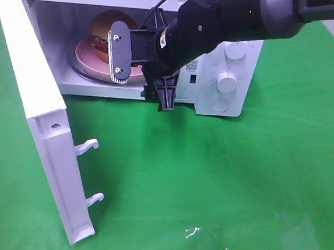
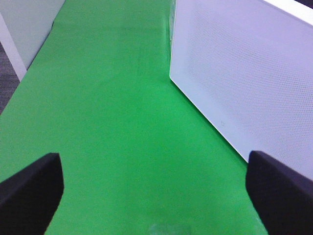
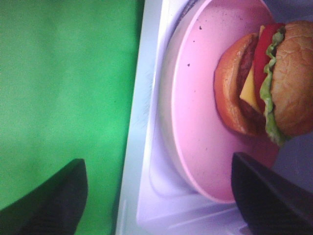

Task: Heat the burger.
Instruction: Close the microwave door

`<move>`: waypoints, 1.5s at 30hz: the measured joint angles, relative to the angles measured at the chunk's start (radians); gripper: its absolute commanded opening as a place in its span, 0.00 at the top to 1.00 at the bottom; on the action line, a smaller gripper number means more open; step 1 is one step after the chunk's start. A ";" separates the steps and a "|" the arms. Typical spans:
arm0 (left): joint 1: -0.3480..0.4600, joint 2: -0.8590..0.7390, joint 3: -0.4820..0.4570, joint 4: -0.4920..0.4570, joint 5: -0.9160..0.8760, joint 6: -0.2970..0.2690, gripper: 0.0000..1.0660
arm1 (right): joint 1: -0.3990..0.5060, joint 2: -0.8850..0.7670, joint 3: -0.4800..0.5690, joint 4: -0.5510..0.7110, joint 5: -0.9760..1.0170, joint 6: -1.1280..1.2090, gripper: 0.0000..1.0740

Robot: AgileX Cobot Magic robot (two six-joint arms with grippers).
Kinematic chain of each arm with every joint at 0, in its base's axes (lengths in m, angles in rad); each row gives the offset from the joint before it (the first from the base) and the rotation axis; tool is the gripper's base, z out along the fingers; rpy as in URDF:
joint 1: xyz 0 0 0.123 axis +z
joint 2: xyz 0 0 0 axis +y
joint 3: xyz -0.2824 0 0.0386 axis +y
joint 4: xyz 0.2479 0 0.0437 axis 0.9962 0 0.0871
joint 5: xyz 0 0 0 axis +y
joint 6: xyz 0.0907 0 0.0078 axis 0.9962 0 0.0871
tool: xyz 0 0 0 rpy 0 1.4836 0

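Burger [image 1: 103,29] on pink plate [image 1: 88,58] inside microwave [image 1: 239,99]; door [image 1: 30,84] swung wide left. Right gripper [image 1: 143,73] released, blocking mouth; left gripper [image 2: 156,196] spread, empty.

One burger [image 1: 105,27], one pink plate [image 1: 86,59], one microwave [image 1: 242,102] with two knobs [image 1: 236,50], perhaps a third faint round control [image 1: 219,105] below them, and two hooks [image 1: 87,147] on its door [image 1: 32,95].

1. A table [image 1: 220,182] with a plain green top fills the scene from near to far.
2. A white microwave [image 1: 247,79] stands on it at the far side, left of centre.
3. Its door [image 1: 39,119] is open, swung left and toward the near edge.
4. Near the front, right of centre, a glossy clear patch [image 1: 206,245] shows on the green. What it is cannot be told.
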 measured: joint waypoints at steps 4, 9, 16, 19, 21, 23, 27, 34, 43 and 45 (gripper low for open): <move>0.000 0.000 0.000 0.000 0.000 0.000 0.13 | 0.000 -0.062 0.071 0.000 -0.005 0.003 0.29; 0.000 0.000 0.000 0.000 0.000 0.000 0.13 | 0.000 -0.147 0.179 0.000 -0.011 0.012 0.29; 0.000 0.000 0.000 0.000 0.000 0.000 0.13 | 0.000 -0.276 0.325 0.000 -0.015 0.056 0.29; 0.000 0.000 0.000 0.000 0.000 0.000 0.13 | 0.000 -0.346 0.403 0.000 -0.016 0.110 0.29; 0.000 0.000 0.000 0.000 0.000 0.000 0.13 | 0.000 -0.364 0.423 0.000 -0.016 0.128 0.29; 0.000 0.000 0.000 0.000 0.000 0.000 0.13 | 0.000 -0.396 0.457 0.000 -0.016 0.163 0.29; 0.000 0.000 0.000 0.000 0.000 0.000 0.13 | 0.000 -0.486 0.541 0.000 -0.015 0.300 0.29; 0.000 0.000 0.000 0.000 0.000 0.000 0.13 | 0.000 -0.591 0.617 0.018 0.038 0.580 0.29; 0.000 0.000 0.000 0.000 0.000 0.000 0.13 | 0.000 -0.706 0.631 0.054 0.263 0.932 0.29; 0.000 0.000 0.000 0.000 0.000 0.000 0.13 | 0.000 -0.730 0.631 0.054 0.344 0.972 0.29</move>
